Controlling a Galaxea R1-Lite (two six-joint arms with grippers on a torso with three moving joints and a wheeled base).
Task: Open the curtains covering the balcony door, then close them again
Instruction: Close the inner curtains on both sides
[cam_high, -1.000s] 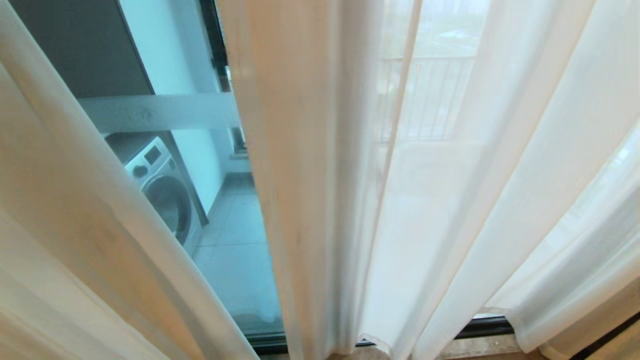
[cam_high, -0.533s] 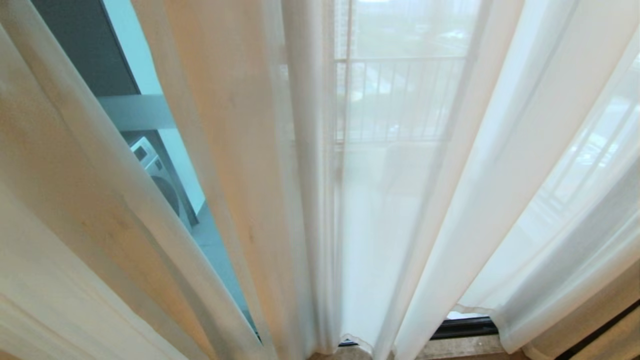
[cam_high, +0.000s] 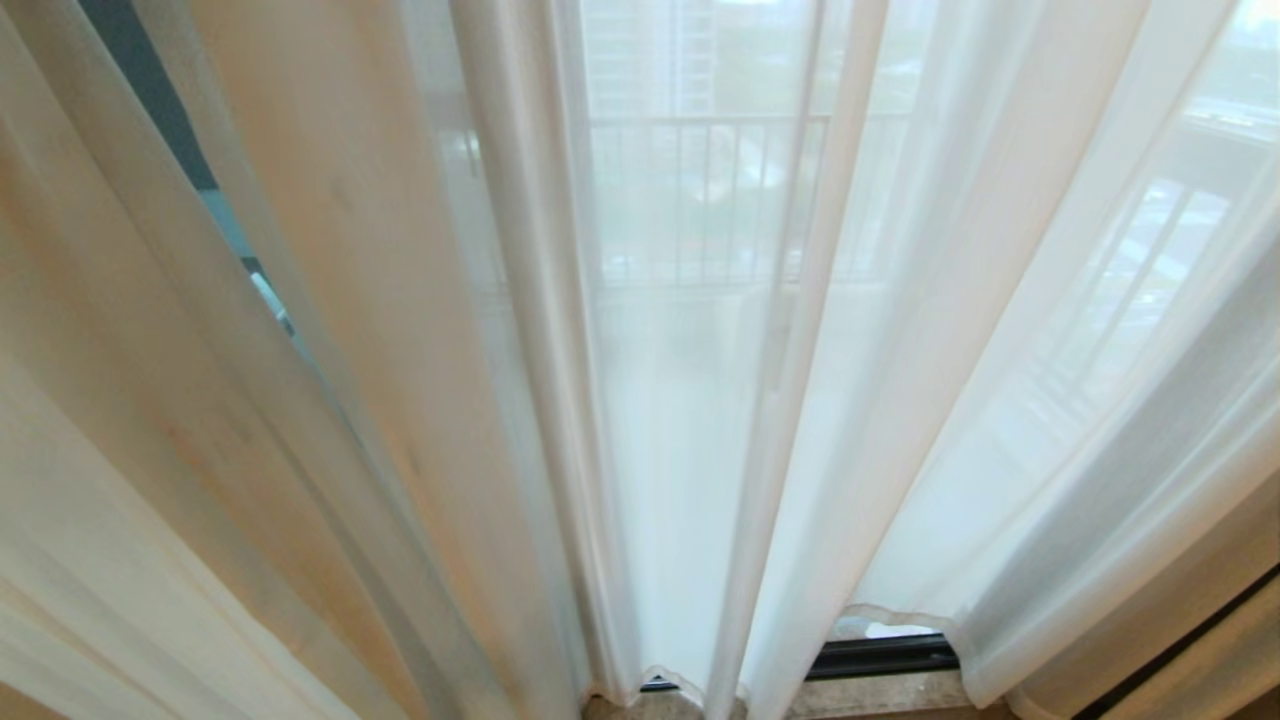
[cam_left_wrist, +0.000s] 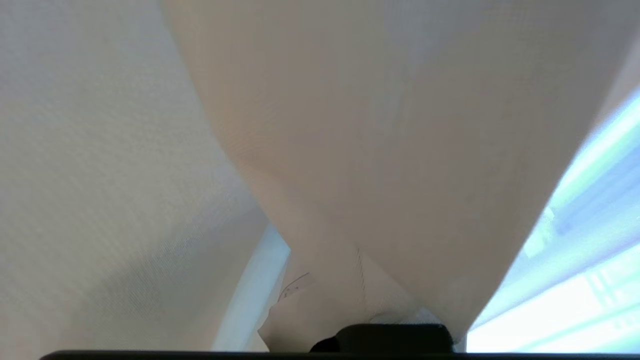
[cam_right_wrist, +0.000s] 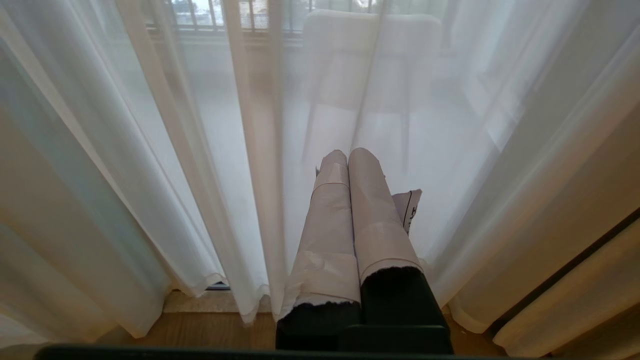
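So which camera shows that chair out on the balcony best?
The right wrist view: the chair shows through the curtains, backrest and legs, beyond the shut right end effector. The head view shows only a faint shape low behind the fabric; the left wrist view is almost all cloth.

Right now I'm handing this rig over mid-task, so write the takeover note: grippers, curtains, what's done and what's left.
Left gripper: shut, buried in curtain fabric; whether it grips a fold I cannot tell.
Right gripper: shut, empty, parked just short of the curtains.
Curtains hang across most of the balcony door; only a thin gap remains at the left.
Done: closing is nearly complete.
Left: close that gap, then withdraw the left arm.
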